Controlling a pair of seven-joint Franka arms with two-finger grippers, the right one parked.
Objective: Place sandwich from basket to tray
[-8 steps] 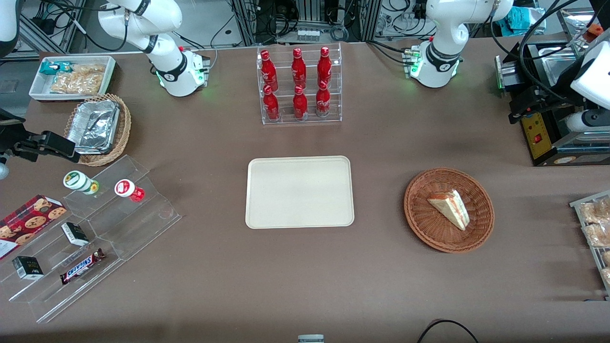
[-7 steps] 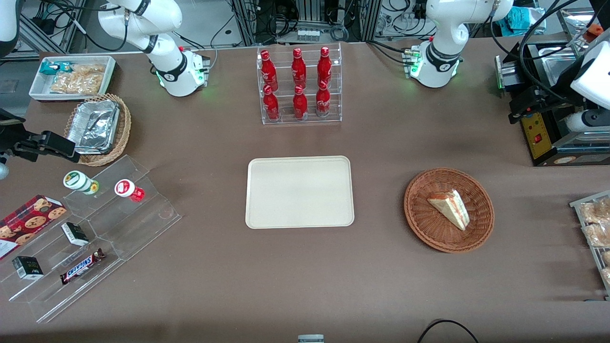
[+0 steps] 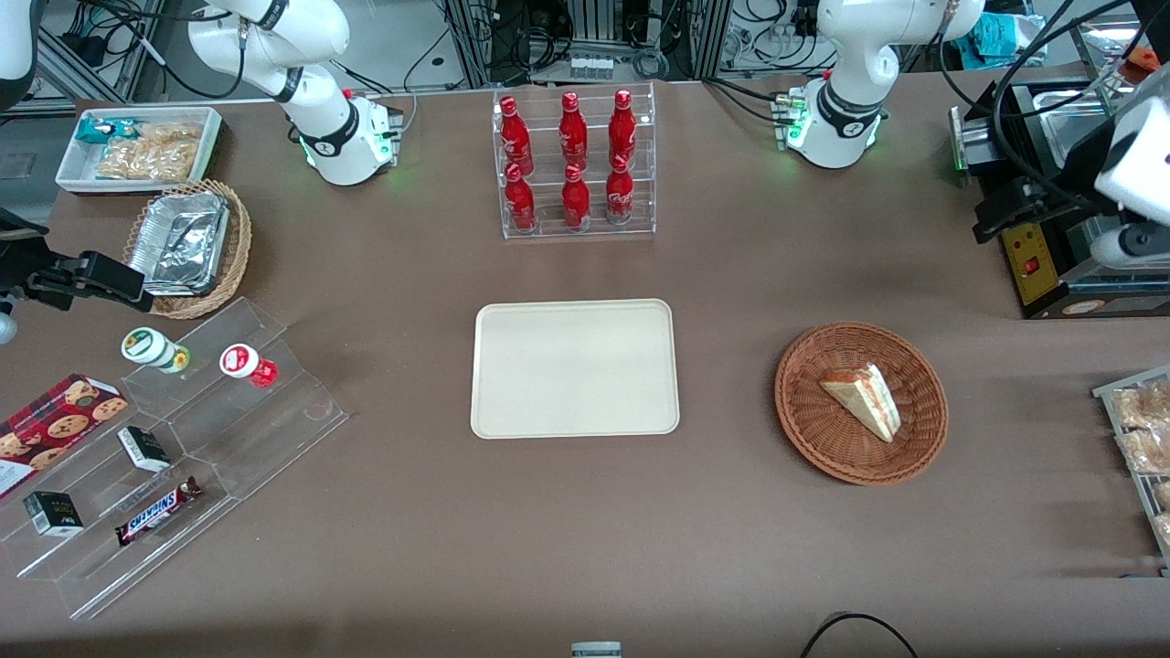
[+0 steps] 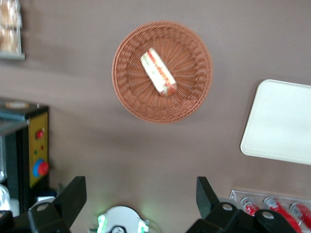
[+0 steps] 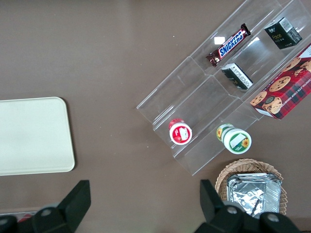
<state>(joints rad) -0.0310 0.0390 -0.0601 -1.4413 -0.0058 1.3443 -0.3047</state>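
Observation:
The sandwich [image 3: 864, 400] [image 4: 158, 72], a wrapped white wedge with red and green layers, lies in the round reddish-brown basket [image 3: 804, 429] [image 4: 131, 92]. The cream tray [image 3: 576, 368] [image 4: 282, 121] [image 5: 29, 136] lies flat mid-table, beside the basket toward the parked arm's end, with nothing on it. My left gripper [image 3: 992, 215] [image 4: 140, 194] hangs high over the working arm's end of the table, farther from the front camera than the basket. It is open, with nothing between its fingers [image 4: 73, 194].
A clear rack of red bottles [image 3: 574, 164] stands farther from the front camera than the tray. A black machine with a red button [image 3: 1033, 260] sits close under the gripper. A rack of snacks [image 3: 1143, 439] lies at the working arm's table edge. A stepped acrylic display [image 3: 183, 429] sits toward the parked arm's end.
My left gripper has hardly moved. The sandwich, basket and tray have not moved.

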